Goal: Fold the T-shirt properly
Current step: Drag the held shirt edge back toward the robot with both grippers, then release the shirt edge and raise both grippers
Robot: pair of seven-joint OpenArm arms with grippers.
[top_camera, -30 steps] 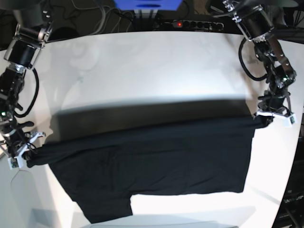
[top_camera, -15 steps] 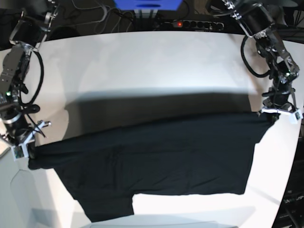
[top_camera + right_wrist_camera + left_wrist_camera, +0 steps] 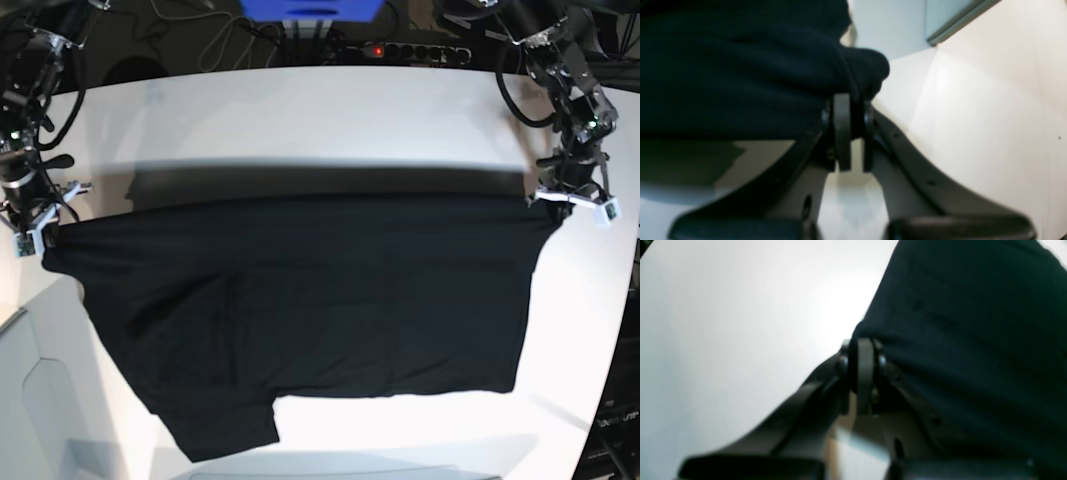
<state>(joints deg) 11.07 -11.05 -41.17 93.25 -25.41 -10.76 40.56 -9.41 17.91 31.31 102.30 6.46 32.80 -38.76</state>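
Note:
The black T-shirt (image 3: pixel 300 300) hangs stretched between my two grippers above the white table (image 3: pixel 300 120), its lower part and one sleeve (image 3: pixel 225 430) draped toward the near edge. My left gripper (image 3: pixel 552 200) is shut on the shirt's upper corner at the base view's right; in the left wrist view the pads (image 3: pixel 864 373) pinch black cloth (image 3: pixel 973 340). My right gripper (image 3: pixel 45 232) is shut on the opposite upper corner at the base view's left; in the right wrist view the pads (image 3: pixel 848 130) clamp a bunched fold (image 3: pixel 756 76). The collar and tag are not visible.
A black power strip (image 3: pixel 400 50) with a red light and cables lie behind the table's far edge. A blue object (image 3: pixel 310 10) stands at the back. A pale panel (image 3: pixel 30 400) sits at the near left corner. The table's round edge curves at the right (image 3: pixel 615 360).
Both grippers have moved toward the far side, carrying the shirt's top edge with them. The cloth is now pulled straighter.

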